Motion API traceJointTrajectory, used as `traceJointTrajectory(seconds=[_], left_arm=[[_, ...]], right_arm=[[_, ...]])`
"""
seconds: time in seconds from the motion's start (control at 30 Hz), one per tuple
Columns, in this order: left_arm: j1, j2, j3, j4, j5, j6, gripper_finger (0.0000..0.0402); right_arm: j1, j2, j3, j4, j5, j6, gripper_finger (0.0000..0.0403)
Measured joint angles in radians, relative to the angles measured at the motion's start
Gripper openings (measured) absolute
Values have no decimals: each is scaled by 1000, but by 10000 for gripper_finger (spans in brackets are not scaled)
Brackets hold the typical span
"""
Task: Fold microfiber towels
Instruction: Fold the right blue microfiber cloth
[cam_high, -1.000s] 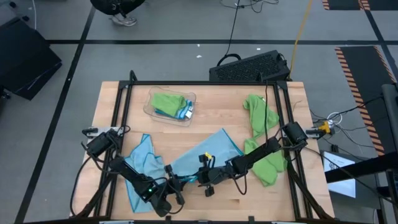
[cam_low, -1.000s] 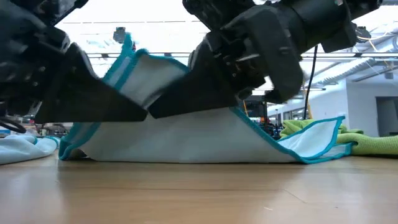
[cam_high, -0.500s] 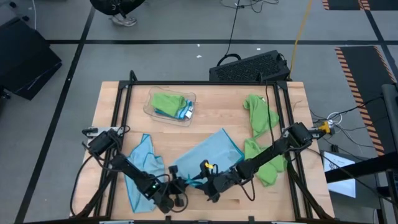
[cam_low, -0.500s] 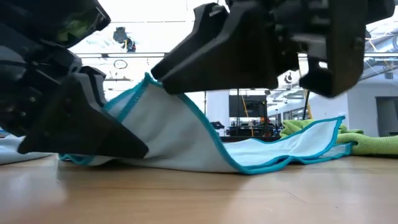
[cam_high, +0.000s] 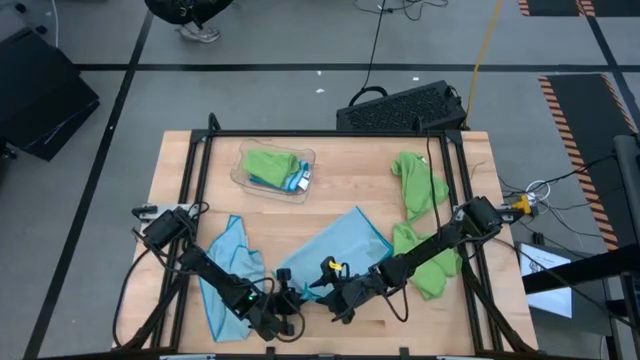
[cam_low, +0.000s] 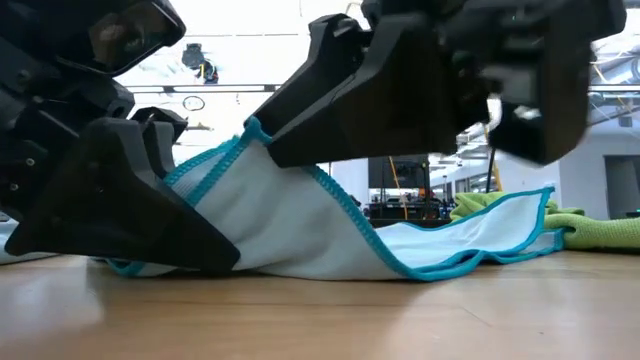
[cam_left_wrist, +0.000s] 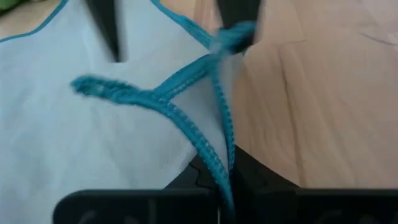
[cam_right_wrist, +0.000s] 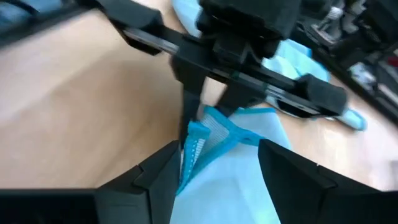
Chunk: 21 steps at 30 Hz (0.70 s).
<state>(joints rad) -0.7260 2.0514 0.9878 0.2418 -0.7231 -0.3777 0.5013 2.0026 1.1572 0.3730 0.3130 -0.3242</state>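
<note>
Both arms meet low over the near edge of the wooden worktop (cam_high: 180, 170), at about six o'clock; the left claw (cam_high: 290, 300) has its fingers pressed together on the near corner of the light blue towel (cam_high: 335, 245), pinching the teal hem so that corner stands up off the wood; the right claw (cam_high: 325, 296) sits just beside it, fingers spread apart on either side of the same raised corner without gripping it. From table height the blue towel (cam_low: 300, 225) rises in a peak between the two dark claws and then trails flat along the boards toward three o'clock. The rest of that towel lies spread at the middle of the worktop; a second blue towel (cam_high: 228, 265) lies crumpled at about eight o'clock, under the left arm; two lime green towels (cam_high: 418, 185) lie heaped at about three o'clock, partly under the right arm; a clear plastic tray (cam_high: 243, 178) at about eleven o'clock holds a folded green towel (cam_high: 270, 163).
</note>
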Motion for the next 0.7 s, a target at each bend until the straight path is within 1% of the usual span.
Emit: traceJointTrajectory(seconds=[0.1, 0.2, 0.3, 0.4, 0.57, 0.7], left_arm=[[0, 0, 0, 0, 1, 3, 7], [0, 0, 0, -1, 9, 5, 17], [0, 0, 0, 0, 18, 15, 13], [0, 0, 0, 1, 19, 29, 6], [1, 0, 0, 4, 19, 33, 15], [3, 0, 0, 4, 36, 36, 6]], right_arm=[[-14, 2, 0, 13, -18, 44, 212], [-30, 5, 0, 9, -77, 51, 212], [-38, 5, 0, 11, -137, 78, 208], [-39, 5, 0, 10, -139, 77, 196], [-43, 8, 0, 12, -162, 92, 175], [-47, 30, 0, 29, -165, 97, 172]])
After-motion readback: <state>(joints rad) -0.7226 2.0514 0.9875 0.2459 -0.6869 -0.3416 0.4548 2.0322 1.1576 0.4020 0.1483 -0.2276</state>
